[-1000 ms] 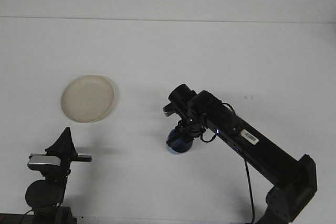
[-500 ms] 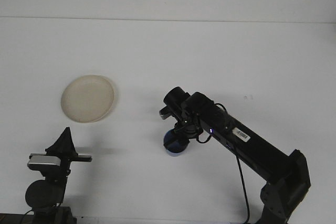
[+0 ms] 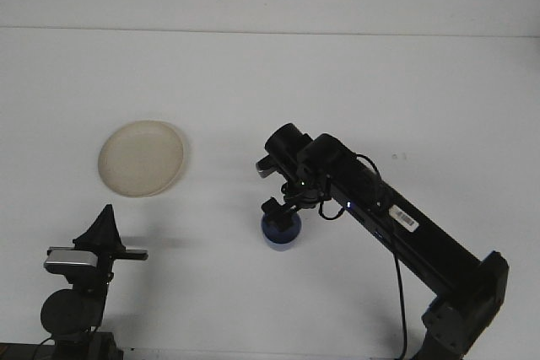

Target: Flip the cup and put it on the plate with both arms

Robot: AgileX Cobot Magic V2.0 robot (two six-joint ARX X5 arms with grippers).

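The right arm reached in from the lower right corner across the white counter (image 3: 354,82), its black links running up and left to the wrist above the blue cup (image 3: 279,232). The right gripper (image 3: 281,212) pointed down over the cup, and its dark fingers (image 3: 272,206) sat at the cup's top, apparently no longer gripping it and lifting away, though the wrist hid much of the contact. The cup stood on the counter near the middle of the scene, slightly right of centre, and whether its mouth faced up or down could not be told from this angle. The cream plate (image 3: 141,158) lay flat on the counter well to the left and a little farther back, apart from the cup and bare. The left gripper (image 3: 105,227) rested low at the lower left, near the front edge, its black fingers drawn together into a narrow point and holding nothing, well apart from both plate and cup.
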